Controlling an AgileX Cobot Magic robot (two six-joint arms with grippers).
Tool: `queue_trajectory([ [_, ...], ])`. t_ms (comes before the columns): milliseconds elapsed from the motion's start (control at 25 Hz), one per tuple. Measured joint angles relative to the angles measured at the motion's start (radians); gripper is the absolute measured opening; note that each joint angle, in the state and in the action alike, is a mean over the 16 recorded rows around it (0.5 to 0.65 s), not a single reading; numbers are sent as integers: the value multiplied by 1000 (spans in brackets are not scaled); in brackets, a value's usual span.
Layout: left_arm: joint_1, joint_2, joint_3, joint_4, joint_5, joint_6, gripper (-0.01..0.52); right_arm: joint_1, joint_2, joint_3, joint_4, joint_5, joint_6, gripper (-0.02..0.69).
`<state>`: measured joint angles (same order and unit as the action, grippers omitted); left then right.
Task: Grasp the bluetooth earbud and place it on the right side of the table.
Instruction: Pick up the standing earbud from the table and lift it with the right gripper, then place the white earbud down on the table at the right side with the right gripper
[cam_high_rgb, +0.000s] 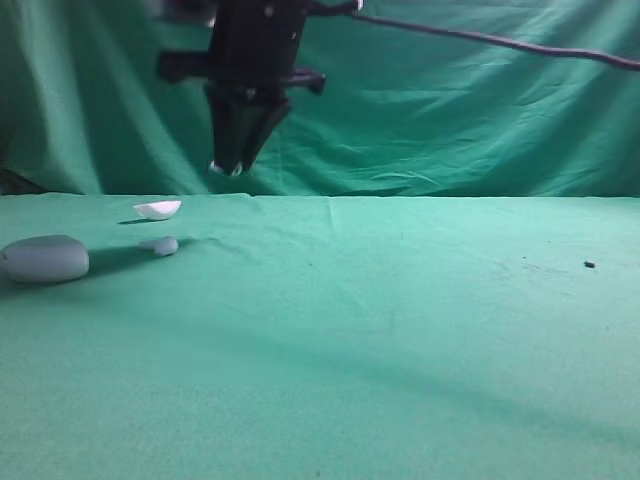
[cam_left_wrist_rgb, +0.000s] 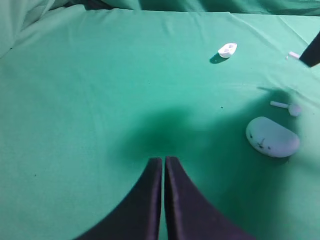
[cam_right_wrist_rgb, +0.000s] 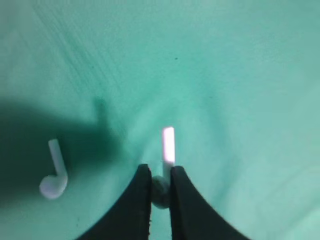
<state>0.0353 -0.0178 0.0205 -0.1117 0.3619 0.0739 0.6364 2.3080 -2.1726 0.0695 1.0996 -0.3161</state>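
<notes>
My right gripper (cam_high_rgb: 226, 167) has reached across to the left and hangs well above the green table (cam_high_rgb: 400, 330). It is shut on a bluetooth earbud (cam_right_wrist_rgb: 168, 145); the bulb is pinched between the fingers and the white stem sticks out ahead. The held earbud also shows in the left wrist view (cam_left_wrist_rgb: 293, 55). A second, alike earbud (cam_high_rgb: 163, 245) lies on the cloth below and to the left, also in the right wrist view (cam_right_wrist_rgb: 54, 177). My left gripper (cam_left_wrist_rgb: 163, 159) is shut and empty above bare cloth; it is out of the exterior view.
A white pebble-shaped case (cam_high_rgb: 45, 258) lies at the far left and a white shallow shell (cam_high_rgb: 158, 208) behind the loose earbud. A dark speck (cam_high_rgb: 589, 265) lies on the right of the table. A black cable (cam_high_rgb: 500, 42) runs across the backdrop.
</notes>
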Motion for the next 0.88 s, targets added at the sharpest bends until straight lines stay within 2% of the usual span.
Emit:
queue_trajectory([
  [240, 0, 0, 0, 0, 0, 0, 0, -80, -155, 58, -14, 52, 61, 86],
  [480, 0, 0, 0, 0, 0, 0, 0, -203, -348, 266, -28, 39, 121, 86],
  [880, 0, 0, 0, 0, 0, 0, 0, -382, -594, 887, -39, -236, 170, 86],
])
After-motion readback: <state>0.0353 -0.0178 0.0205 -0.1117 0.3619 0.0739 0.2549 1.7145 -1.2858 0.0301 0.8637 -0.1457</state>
